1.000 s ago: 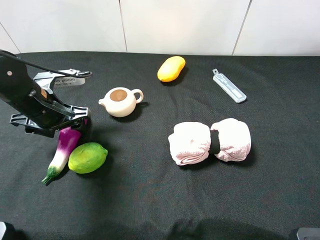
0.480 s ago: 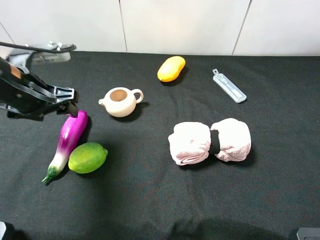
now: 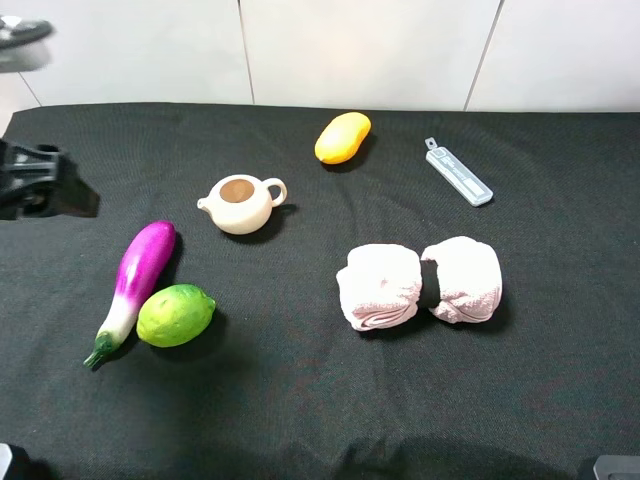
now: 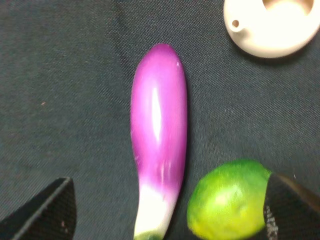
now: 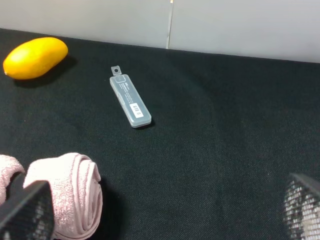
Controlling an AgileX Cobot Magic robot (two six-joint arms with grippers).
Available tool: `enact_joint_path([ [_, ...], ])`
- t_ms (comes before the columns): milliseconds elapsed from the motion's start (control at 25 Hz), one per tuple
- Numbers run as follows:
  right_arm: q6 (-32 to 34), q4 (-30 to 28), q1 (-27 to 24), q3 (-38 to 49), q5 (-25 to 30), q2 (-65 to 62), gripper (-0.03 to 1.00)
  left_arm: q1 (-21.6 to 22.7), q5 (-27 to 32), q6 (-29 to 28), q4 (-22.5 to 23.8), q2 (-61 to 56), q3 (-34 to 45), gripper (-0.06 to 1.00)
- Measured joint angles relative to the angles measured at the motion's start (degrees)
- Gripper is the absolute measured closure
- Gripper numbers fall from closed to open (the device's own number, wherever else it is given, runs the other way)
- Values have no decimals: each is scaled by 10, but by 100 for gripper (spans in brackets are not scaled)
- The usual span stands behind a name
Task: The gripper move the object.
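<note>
Although the task sentence names no particular object, the likeliest one lies near the front left of the black-clothed table (image 3: 300,410): a purple eggplant (image 3: 138,275), flat on the cloth with its green stem end nearest and its rounded tip pointing away. A green lime (image 3: 176,315) touches its near right side. The left pincer (image 4: 169,205) hangs above this pair and looks down on them at a slant, jaws well apart with nothing between them. In the high view its arm (image 3: 40,180) shows only as a black shape at the left edge, apart from the eggplant. The right pincer (image 5: 165,205) is also spread wide and empty, over bare cloth beside one of two rolled pink towels (image 3: 380,286) that sit side by side at mid-depth. Farther back stand a cream teapot (image 3: 241,203) with no lid, then a grey plastic case (image 3: 458,172), and farthest of all a yellow mango (image 3: 343,137) close to the white wall. Since neither pincer grips anything and every item rests on the cloth, one of two readings holds. Either the eggplant is already placed beside the lime and the job is essentially done, or no pick has begun. The left pincer, now rising away from the eggplant, points to the first. If work is left, it is only to finish drawing the left arm away.
</note>
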Motion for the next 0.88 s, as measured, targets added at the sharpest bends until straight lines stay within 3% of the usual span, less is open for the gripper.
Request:
enact_joint_path([
  [520, 0, 0, 0, 0, 0, 0, 27, 0, 175, 57, 11, -247, 0, 15],
  [880, 0, 0, 0, 0, 0, 0, 27, 0, 251, 83, 16, -388, 0, 15],
])
